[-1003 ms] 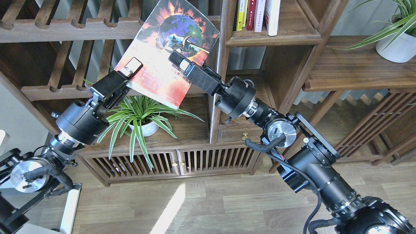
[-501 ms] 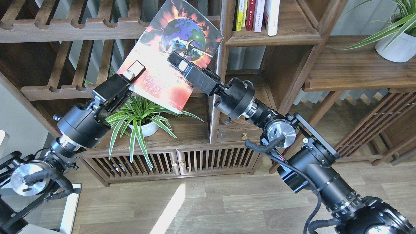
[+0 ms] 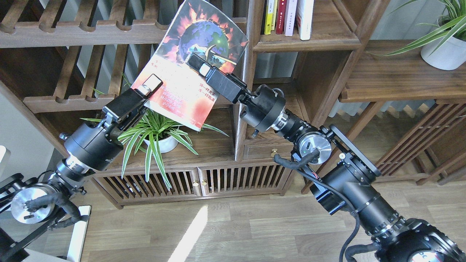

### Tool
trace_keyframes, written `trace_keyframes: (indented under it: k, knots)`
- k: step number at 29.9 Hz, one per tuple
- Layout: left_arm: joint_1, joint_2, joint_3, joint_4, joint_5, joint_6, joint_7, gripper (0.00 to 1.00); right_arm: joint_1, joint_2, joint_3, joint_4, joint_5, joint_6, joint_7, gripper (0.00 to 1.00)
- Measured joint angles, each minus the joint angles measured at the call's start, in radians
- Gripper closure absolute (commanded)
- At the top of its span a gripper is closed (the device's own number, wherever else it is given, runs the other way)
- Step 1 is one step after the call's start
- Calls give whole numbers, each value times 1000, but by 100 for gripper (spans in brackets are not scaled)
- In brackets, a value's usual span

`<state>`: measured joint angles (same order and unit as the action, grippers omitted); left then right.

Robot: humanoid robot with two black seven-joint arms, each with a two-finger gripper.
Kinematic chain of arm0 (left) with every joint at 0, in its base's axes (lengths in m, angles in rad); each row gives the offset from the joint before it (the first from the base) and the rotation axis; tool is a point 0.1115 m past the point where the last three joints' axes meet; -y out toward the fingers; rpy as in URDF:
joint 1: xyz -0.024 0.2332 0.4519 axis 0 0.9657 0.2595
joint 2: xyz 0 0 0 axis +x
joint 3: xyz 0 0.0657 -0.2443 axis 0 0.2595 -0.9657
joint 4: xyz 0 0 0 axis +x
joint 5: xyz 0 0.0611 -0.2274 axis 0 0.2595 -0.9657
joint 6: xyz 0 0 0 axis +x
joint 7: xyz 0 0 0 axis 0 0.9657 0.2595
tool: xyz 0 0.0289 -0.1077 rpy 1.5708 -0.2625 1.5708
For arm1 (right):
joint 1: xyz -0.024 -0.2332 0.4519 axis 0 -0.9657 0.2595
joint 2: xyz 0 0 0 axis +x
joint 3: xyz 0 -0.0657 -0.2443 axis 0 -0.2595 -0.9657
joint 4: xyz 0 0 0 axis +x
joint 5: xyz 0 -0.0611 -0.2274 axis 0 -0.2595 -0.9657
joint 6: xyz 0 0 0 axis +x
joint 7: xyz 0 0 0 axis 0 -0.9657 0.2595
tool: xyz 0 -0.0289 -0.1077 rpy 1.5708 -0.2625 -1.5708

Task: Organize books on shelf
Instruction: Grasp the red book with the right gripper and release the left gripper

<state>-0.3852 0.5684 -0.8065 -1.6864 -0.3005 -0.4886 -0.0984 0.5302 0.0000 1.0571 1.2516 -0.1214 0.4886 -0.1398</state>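
A red-orange book (image 3: 182, 91) with a dark globe picture hangs tilted in the air in front of the bookcase. My left gripper (image 3: 148, 86) is shut on its lower left edge. My right gripper (image 3: 198, 66) is shut on its middle right part, one finger lying across the cover. The shelf (image 3: 313, 43), a narrow solid-plank compartment, is up and to the right of the book. On it stand a slim yellow book (image 3: 269, 18), a red one (image 3: 280, 16), a pale lilac-white one (image 3: 290, 16) and a large white one (image 3: 305, 20).
The bookcase's upright post (image 3: 251, 83) stands between the held book and the shelf. Slatted racks (image 3: 72, 32) lie at the left. A potted spider plant (image 3: 160, 133) sits under the book. Another potted plant (image 3: 444, 51) stands on a wooden shelf at the right.
The held book has turned a little more upright. My right gripper has stayed at the same height and my left gripper has dropped slightly, both still holding the book.
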Motion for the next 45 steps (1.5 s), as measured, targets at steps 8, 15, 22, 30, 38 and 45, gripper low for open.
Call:
trace_keyframes:
  k: [8, 15, 22, 30, 38, 45]
  knots:
    - [-1, -2, 0, 7, 0, 0, 2, 98, 0, 0, -3, 0, 13, 0, 1, 70]
    - [-1, -4, -16, 12, 1, 0, 4, 93, -6, 0, -12, 0, 33, 0, 1, 96]
    - [-1, -6, -50, 14, 1, 0, 7, 80, -9, 0, -26, -6, 67, 0, -1, 96]
    - [-1, -8, -71, 28, 14, 0, 27, 42, -8, 0, -27, -6, 67, 0, -4, 96]
    - [0, -10, -105, 46, 17, 0, 37, 32, -2, 0, -27, -6, 68, 0, -4, 95]
    - [5, -9, -109, 51, 17, 0, 37, 22, 0, 0, -32, -6, 68, 0, -7, 96]
